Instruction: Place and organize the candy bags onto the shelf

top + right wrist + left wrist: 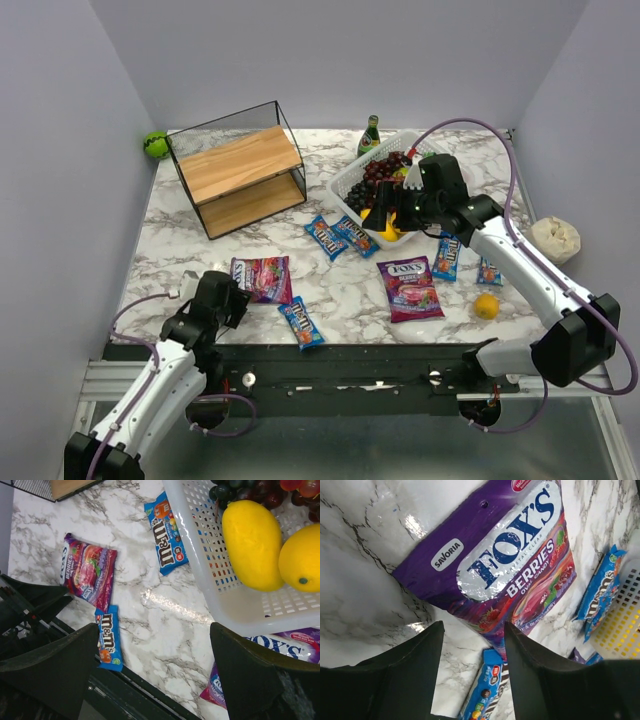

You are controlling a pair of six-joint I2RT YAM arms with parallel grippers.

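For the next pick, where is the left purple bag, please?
Top view, near left: the purple bag lies just beyond the left tool, beside a blue packet.

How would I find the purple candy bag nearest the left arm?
Start at the wire shelf at the marble table's back left, then come toward the near edge. The purple bag lies flat just ahead of the left arm's fingers. The other purple bag lies right of centre, nearer the white basket.
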